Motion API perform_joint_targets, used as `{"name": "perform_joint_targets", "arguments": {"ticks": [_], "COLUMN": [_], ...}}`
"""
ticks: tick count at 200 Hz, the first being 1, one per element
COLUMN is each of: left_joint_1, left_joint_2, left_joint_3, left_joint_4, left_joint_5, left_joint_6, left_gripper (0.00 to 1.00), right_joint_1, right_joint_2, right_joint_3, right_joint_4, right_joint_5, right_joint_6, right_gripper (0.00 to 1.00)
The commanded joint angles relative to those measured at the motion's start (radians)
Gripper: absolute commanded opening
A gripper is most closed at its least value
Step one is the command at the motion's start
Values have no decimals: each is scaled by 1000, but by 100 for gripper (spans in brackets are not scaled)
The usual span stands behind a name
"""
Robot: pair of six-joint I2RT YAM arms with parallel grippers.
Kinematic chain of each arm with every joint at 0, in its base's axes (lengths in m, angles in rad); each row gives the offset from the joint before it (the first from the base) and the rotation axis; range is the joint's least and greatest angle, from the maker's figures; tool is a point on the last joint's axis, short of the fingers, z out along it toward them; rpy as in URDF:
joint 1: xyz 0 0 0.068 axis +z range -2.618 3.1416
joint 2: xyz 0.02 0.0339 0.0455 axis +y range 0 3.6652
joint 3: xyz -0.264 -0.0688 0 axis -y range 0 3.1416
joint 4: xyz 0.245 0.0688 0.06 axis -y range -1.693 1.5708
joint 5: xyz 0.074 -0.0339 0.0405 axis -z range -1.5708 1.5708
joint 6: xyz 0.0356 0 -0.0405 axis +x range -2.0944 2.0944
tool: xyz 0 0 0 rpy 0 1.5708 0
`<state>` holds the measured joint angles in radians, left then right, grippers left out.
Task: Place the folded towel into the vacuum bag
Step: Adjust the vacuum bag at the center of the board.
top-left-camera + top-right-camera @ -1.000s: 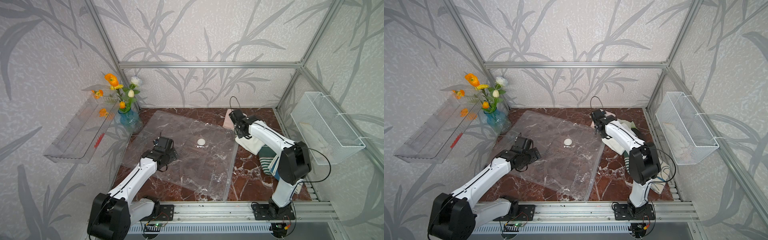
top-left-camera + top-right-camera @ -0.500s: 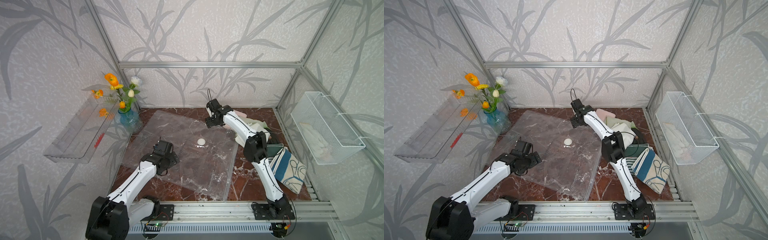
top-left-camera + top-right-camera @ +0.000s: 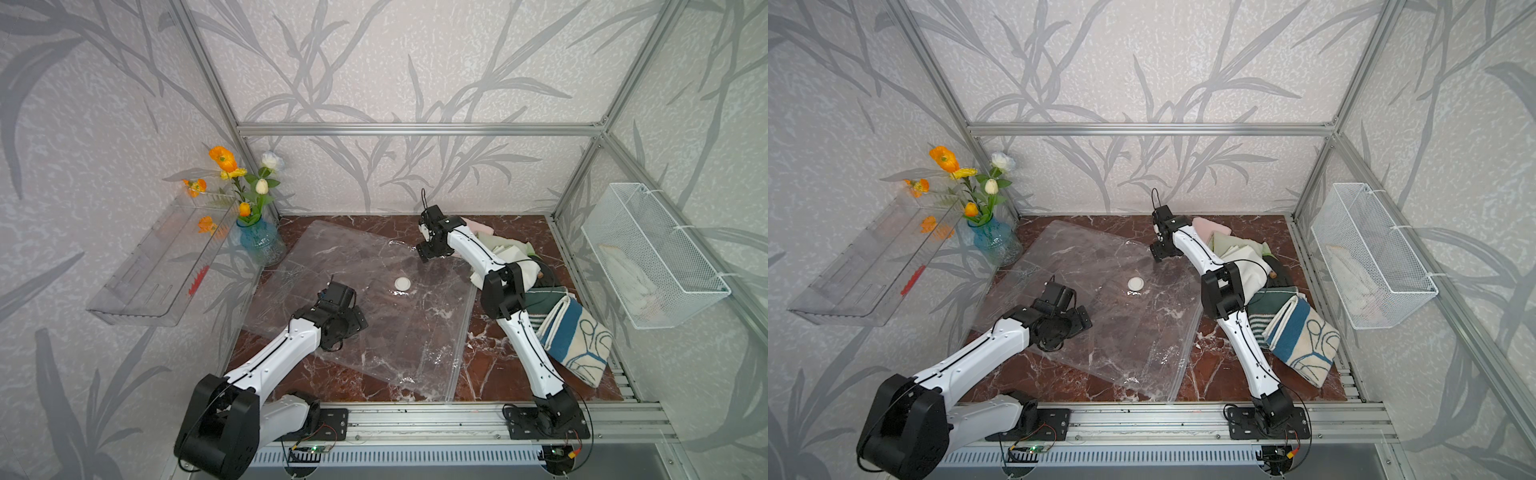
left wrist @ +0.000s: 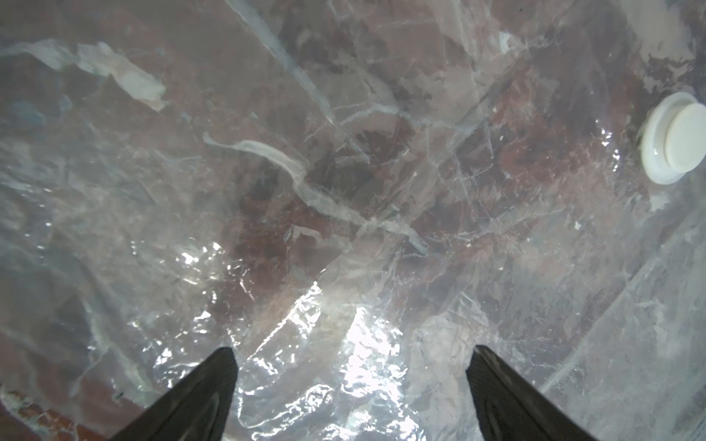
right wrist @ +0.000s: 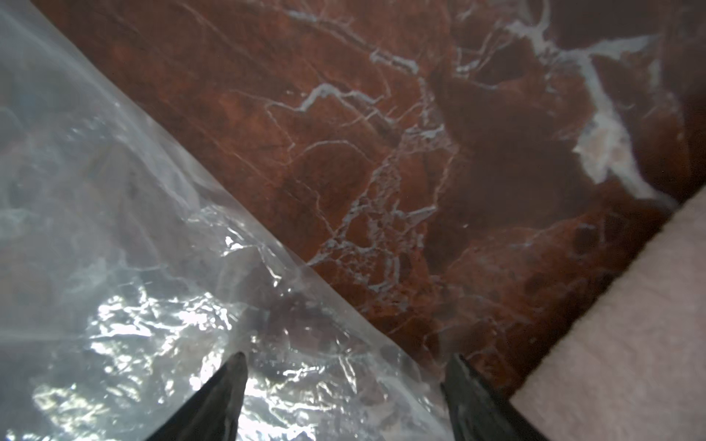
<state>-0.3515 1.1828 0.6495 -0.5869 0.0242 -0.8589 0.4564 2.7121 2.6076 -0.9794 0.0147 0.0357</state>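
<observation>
- Marble tabletop [image 3: 488, 365], red-brown and enclosed by leaf-patterned walls, is being used as the work surface.
- The vacuum bag [image 3: 399, 332] is being left flat and empty across the middle and left of that surface. Its zip-seal strip [image 3: 459, 345] appears to be running along the edge facing the cloths, though the clear film makes this hard to confirm.
- The folded towel [image 3: 577, 345], blue and cream, is being left outside the bag. It is at the front of a loose pile of cloths just right of the bag and is being held by nothing.
- The right gripper [image 5: 347, 356] is being held over the bag's far corner with its jaws apart and empty. One finger is over plastic and the other over bare marble, with a pink cloth [image 5: 630, 324] just beside.
- The left gripper [image 4: 353, 349] is being held spread wide over the crinkled film and is grasping nothing. Whether its tips are touching the plastic cannot be told.
- The white valve [image 3: 402, 284] is being left untouched between the two grippers.
- Judged from this, the bag's mouth is being prepared and the towel step is not yet begun. The next move calls for a single layer of film to be pinched at the edge and lifted, so that a gap is being offered to the towel.
</observation>
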Motion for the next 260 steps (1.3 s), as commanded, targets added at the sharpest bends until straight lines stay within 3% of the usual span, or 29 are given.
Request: {"name": "perform_joint_targets", "arguments": {"ticks": [1,23,66,106,133,182,260], "left_joint_1": [-7,-7,-7,-7,-4,0,29], "left_joint_2": [8,-16,-10,-14,-49,27,244], "left_joint_3": [-3,-34,-70,-102,-174,-175,1], "left_joint_4": [22,34,60,75,129,188,174], "left_joint_5": [-7,-10,-5,-27,-42,-89,-95], "left_joint_6": [-25,-58,-69,-104,-158,-140,-25], "left_gripper": [96,96,96,95,95,95,96], "right_joint_1": [-6,-9,-9,-9,-3,17,19], "right_joint_2": [30,34,33,12,-59,-277,-647], "right_joint_3": [54,40,8,-34,-150,-484,-853], "right_joint_4": [-37,-34,-50,-96,-80,80,195], "right_joint_5": [-35,-24,-38,-102,-134,-196,-245], "right_joint_6": [-22,-26,-11,5,47,140,207], "right_gripper": [81,80,68,34,20,12,6]}}
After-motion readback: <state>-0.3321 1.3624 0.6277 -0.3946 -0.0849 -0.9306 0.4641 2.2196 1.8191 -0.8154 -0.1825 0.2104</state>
